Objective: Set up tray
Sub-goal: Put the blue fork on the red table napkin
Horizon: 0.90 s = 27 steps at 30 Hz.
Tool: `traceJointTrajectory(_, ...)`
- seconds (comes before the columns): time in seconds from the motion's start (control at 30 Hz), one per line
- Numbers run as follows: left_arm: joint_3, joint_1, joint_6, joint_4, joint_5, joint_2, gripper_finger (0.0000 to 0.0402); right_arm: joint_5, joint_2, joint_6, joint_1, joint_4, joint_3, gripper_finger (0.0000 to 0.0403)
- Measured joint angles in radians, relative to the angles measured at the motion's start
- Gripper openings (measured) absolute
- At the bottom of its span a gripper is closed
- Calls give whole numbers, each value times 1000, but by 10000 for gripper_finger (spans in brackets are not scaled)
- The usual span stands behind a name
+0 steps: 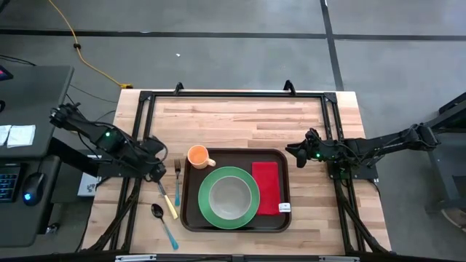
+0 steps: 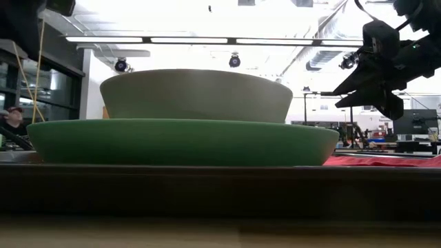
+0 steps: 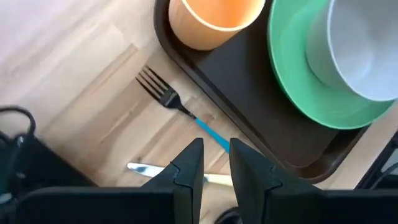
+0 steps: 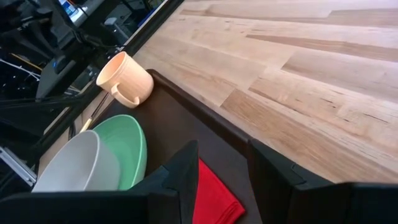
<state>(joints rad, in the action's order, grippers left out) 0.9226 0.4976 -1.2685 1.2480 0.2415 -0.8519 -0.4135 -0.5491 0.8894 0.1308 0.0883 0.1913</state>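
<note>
The dark brown tray (image 1: 234, 227) lies on the wooden table. On it stand an orange cup (image 1: 198, 156) and a green plate (image 1: 207, 207) bearing a grey bowl (image 1: 230, 195), and a red napkin (image 1: 266, 187) lies on it. A fork (image 1: 177, 180), a knife (image 1: 168, 201) and a spoon (image 1: 163, 223) lie on the table left of the tray. My left gripper (image 3: 216, 149) hangs open above the fork's blue handle (image 3: 210, 133) and touches nothing. My right gripper (image 4: 222, 152) hovers open over the tray's far right corner, also empty.
A small white tag (image 1: 284, 207) lies at the napkin's near right corner. Bare wood (image 1: 247, 120) stretches behind the tray up to the black frame rail (image 1: 233, 94). In the low view the plate (image 2: 179, 141) and bowl (image 2: 196, 93) fill the foreground.
</note>
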Motion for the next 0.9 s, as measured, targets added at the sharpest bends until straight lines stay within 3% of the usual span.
traceJointTrajectory(0.4, 20, 0, -230, 12, -49, -128, 108, 8, 0, -17, 0, 1, 0, 114)
traceJointTrajectory(0.9, 19, 0, -225, -24, -4, -130, 108, 1, 0, -38, 0, 23, 0, 114)
